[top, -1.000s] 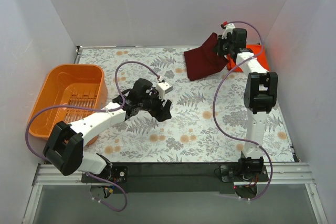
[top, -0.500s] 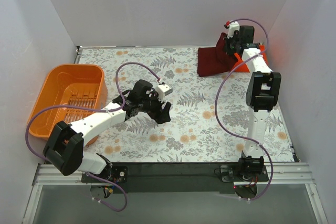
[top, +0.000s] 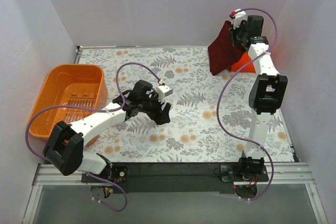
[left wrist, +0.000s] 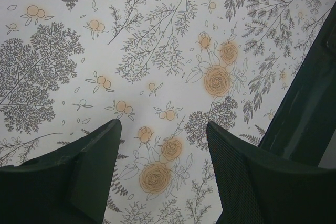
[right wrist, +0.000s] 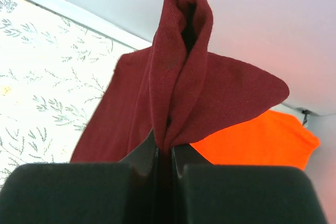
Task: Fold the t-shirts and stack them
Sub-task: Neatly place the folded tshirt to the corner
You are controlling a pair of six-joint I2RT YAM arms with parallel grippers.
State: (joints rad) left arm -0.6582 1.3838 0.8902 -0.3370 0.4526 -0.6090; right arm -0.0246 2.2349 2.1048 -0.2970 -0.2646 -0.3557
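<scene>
The dark maroon t-shirt (top: 222, 50) hangs folded from my right gripper (top: 237, 34) at the far right corner, lifted above the table. In the right wrist view the jaws (right wrist: 167, 153) are shut on a bunched fold of the maroon shirt (right wrist: 178, 93). The bright orange-red t-shirt (top: 244, 65) lies folded under and behind it, and it also shows in the right wrist view (right wrist: 257, 140). My left gripper (top: 164, 113) is open and empty over the middle of the table; in the left wrist view (left wrist: 164, 132) only the flowered cloth lies between its fingers.
An orange plastic basket (top: 63, 98) stands at the left edge of the table. The flowered tablecloth (top: 189, 124) covers the table. White walls close in the back and both sides; the right arm stands near the right wall.
My right gripper has carried the maroon t-shirt to the right and up, from beside the orange-red shirt to above it. The left arm has barely moved.
</scene>
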